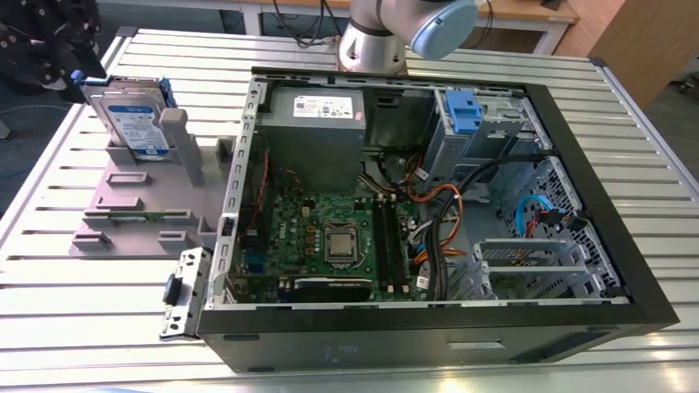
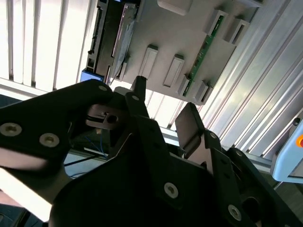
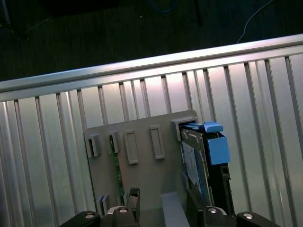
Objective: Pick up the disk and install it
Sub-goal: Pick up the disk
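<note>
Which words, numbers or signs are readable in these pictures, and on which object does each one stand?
None is readable.
White-and-blue label on the silver-grey disk in the grey plastic stand: print too small to read.
White label on the grey power supply box: too small to read.

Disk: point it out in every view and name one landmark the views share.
Exterior view: the disk stands upright on the grey stand, to the exterior view's left of the computer case.
Second wrist view: the disk is edge-on at one end of the stand.
First wrist view: the disk is upright at the stand's edge, blue bracket on it.
Shared landmark: the stand, with a green board in one slot.
</note>
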Controlling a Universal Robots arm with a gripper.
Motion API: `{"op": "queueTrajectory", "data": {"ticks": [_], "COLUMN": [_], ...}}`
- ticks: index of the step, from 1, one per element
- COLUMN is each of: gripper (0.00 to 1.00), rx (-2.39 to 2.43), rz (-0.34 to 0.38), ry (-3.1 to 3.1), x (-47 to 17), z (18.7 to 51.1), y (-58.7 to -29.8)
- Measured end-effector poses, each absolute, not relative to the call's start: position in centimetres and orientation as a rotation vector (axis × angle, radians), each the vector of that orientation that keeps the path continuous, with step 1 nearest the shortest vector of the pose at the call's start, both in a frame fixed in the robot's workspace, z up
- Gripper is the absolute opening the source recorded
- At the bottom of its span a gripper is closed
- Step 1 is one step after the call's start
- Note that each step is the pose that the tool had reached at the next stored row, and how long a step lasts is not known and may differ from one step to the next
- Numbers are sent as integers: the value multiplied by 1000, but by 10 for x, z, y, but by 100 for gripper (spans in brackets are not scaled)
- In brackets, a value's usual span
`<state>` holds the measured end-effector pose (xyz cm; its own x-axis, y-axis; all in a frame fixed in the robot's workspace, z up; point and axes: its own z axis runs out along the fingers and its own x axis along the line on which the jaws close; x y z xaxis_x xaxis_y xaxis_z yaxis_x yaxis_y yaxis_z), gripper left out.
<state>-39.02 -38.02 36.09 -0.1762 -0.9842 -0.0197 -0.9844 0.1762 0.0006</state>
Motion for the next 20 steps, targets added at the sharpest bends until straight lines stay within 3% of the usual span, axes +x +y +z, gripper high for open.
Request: {"op": "queueTrajectory", "data": {"ticks": [2,3,20], "gripper": [53,59,59], "rx": [-2007,-2007,-2007], "rz": [20,21,21], "ry": [2398,2398,2398], "x": [-390,-390,-390], "z": [361,361,358], "y": [-380,-380,-379]}}
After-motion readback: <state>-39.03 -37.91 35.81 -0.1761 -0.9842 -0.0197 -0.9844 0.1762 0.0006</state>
